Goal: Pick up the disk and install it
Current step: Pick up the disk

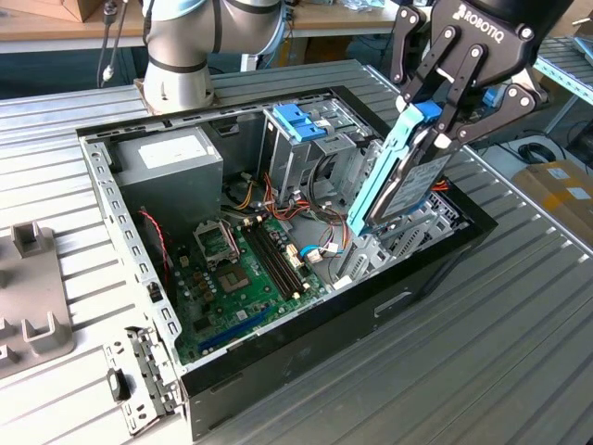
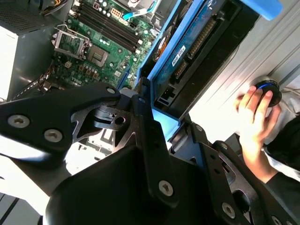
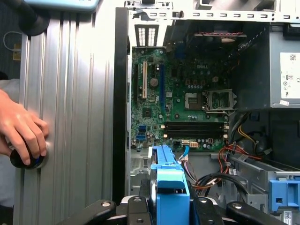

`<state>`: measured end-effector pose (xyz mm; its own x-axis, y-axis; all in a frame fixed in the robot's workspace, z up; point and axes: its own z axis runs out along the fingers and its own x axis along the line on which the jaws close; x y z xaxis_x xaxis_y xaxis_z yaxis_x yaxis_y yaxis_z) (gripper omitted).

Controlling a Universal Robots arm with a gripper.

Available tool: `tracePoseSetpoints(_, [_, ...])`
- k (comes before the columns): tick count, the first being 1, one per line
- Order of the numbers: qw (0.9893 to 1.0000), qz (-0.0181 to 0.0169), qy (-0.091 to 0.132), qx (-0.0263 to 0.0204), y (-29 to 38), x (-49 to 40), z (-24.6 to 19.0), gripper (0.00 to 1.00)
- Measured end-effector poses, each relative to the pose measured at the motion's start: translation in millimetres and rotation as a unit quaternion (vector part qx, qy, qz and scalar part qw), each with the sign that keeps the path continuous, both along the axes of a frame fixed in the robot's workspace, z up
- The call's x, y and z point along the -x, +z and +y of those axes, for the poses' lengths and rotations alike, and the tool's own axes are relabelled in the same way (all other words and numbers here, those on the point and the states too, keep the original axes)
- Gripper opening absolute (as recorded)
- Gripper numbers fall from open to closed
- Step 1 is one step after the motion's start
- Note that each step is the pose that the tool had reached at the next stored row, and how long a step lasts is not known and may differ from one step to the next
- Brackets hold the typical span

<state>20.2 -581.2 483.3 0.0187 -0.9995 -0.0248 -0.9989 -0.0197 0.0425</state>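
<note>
Your disk (image 1: 400,176) hangs tilted on edge above the open computer case (image 1: 130,232), over its front corner beside the metal drive cage (image 1: 310,148). The gripper (image 1: 445,116) has its jaws clamped on the disk's upper end. A person's hand (image 3: 21,129) rests on a round knob on the desk (image 1: 482,343).

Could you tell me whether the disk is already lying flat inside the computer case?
No, the gripper holds the disk tilted on edge above the case.
</note>
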Motion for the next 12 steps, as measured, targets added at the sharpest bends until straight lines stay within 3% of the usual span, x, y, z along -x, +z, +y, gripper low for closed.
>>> tracePoseSetpoints(12, [1.0000, 0.0000, 0.000, 0.0000, -0.4, -11.3, 0.0, 0.37])
